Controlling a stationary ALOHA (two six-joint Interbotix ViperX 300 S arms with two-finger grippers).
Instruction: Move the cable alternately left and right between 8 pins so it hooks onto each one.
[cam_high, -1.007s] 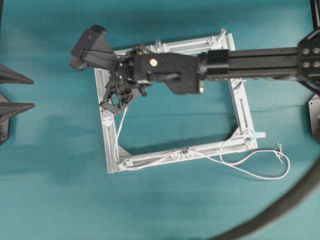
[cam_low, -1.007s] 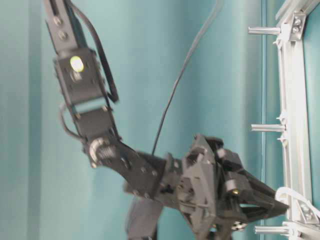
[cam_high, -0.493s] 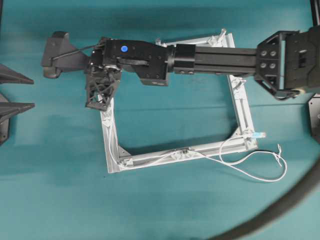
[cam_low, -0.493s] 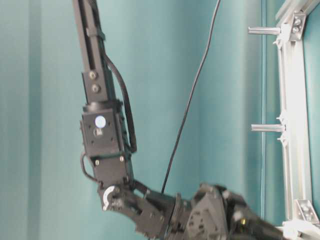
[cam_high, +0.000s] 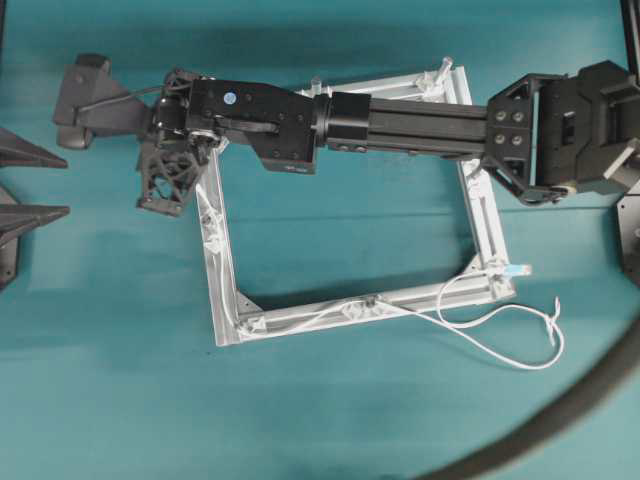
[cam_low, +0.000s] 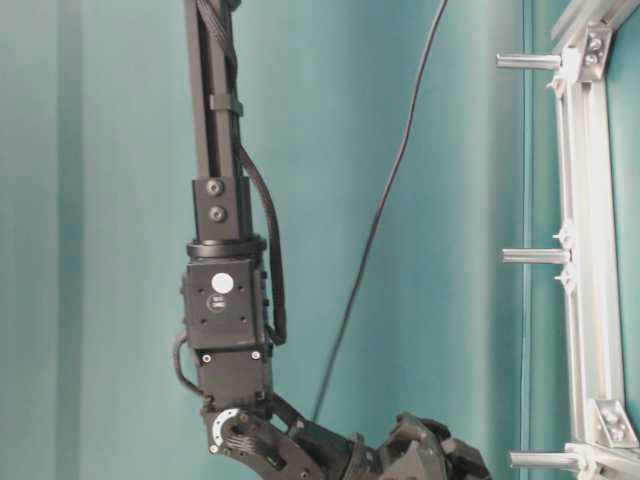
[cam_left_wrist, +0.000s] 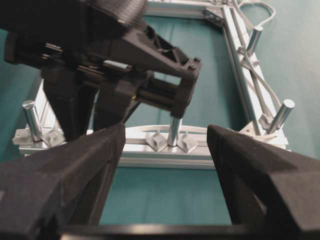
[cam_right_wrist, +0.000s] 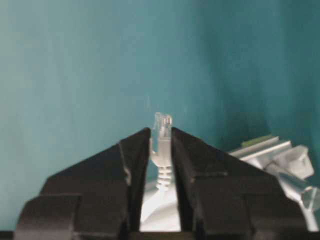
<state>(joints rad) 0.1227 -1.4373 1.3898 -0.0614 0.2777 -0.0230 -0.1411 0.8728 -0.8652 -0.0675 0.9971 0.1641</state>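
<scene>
While the right gripper (cam_right_wrist: 160, 145) clamps the cable (cam_high: 480, 345) plug beyond the frame (cam_high: 225, 285), several pins (cam_left_wrist: 174, 131) appear unhooked; left gripper (cam_left_wrist: 162, 150) released.

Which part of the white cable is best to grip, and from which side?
Grip the cable at its stiff ribbed sleeve, just behind the clear plug; the loose cord would likely bend and slip. Come from behind, along the cord, with the jaws on its two sides, so the plug points out in front. The right gripper is closed on it this way.
</scene>
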